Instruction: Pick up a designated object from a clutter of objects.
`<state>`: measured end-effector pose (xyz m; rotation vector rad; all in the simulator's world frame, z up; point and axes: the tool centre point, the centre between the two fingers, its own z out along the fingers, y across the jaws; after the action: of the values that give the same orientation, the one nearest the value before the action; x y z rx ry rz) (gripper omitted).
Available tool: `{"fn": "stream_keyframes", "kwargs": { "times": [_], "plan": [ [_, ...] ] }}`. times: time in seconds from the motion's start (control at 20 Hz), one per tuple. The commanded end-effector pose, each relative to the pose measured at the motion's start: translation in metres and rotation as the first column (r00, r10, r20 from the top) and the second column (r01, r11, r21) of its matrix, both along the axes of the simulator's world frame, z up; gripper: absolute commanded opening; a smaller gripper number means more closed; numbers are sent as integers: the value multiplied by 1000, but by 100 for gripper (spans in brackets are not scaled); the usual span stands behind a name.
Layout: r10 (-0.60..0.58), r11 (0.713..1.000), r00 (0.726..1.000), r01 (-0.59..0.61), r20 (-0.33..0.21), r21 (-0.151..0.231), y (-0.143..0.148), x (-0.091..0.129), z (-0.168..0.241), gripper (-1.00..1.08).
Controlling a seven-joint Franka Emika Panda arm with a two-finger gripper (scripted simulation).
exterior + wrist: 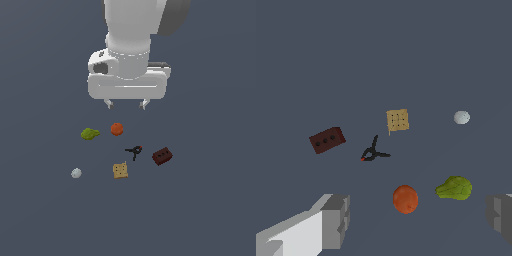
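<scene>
Dark grey table (210,210) carries an orange ball (117,129), lying free just beside the green blob (90,133). Black clamp (134,150), cracker (120,170), brick (162,156) and grey-white ball (76,173) lie farther off. Overhead hangs the end effector (126,104) (fingers spread, grasping nothing).
</scene>
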<state>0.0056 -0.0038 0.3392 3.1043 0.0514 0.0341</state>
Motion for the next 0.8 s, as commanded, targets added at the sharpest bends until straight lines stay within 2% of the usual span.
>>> {"fn": "stream_keyframes", "kwargs": {
  "times": [0.0, 0.35, 0.75],
  "plan": [
    [-1, 1000, 1000, 1, -1, 0, 0, 0, -1, 100],
    [-16, 1000, 1000, 16, -3, 5, -5, -4, -22, 100],
    [-59, 998, 998, 59, -6, 16, -18, -21, -74, 100]
  ]
}}
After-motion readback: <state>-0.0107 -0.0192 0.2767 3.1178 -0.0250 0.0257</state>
